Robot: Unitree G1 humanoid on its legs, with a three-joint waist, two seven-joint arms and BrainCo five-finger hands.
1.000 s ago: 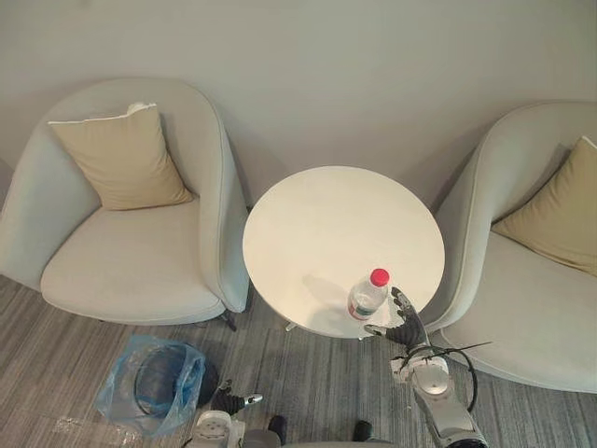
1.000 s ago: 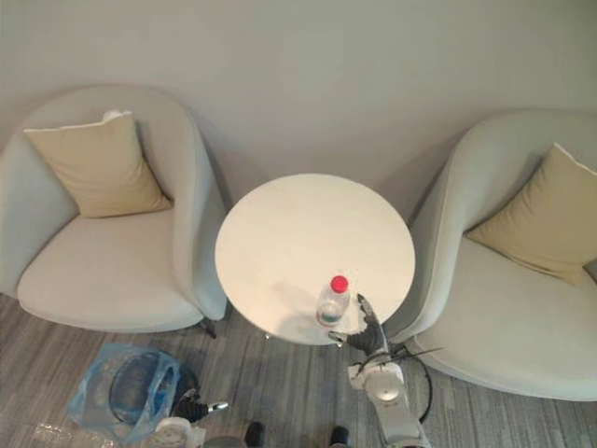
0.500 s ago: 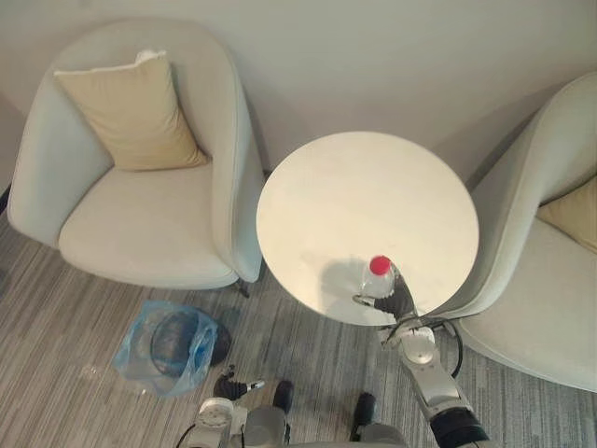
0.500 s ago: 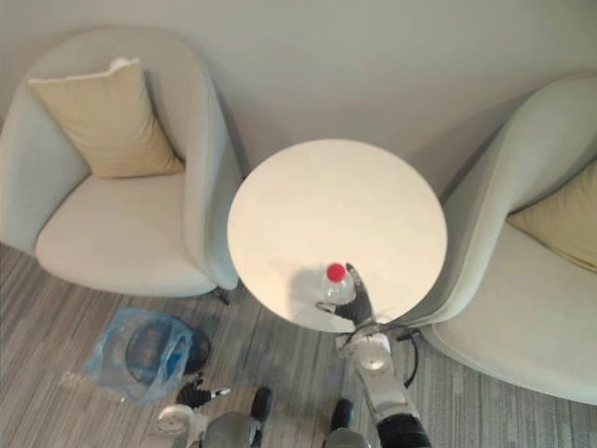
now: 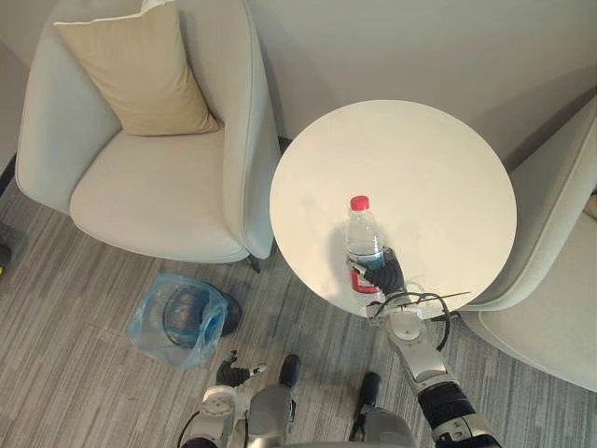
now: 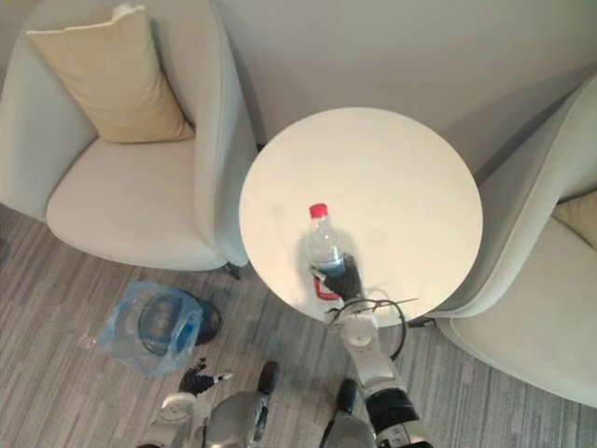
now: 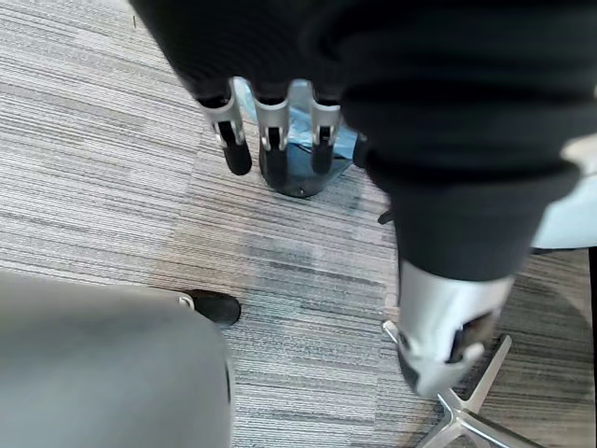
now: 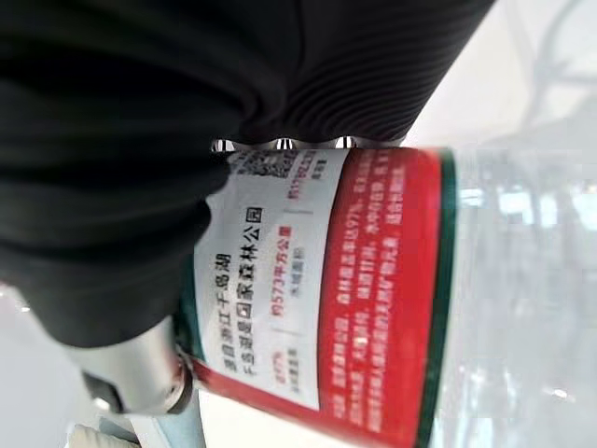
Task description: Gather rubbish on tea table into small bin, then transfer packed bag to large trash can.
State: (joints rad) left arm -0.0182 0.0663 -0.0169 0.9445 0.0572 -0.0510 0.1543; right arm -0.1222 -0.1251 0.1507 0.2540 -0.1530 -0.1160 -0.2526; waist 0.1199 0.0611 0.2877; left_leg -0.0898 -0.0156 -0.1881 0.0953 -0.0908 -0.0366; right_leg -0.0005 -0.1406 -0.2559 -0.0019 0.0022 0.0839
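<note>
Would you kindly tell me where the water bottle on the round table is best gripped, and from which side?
Take the water bottle round its straight, labelled lower body, from the round table's near edge. It stands upright close to that edge, and its neck tapers, so a low wrap is probably steadiest. The right hand is curled there.

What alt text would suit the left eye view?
The right hand grips a red-capped water bottle by its label at a round white table. A blue-bagged small bin stands on the carpet beside an armchair.
</note>
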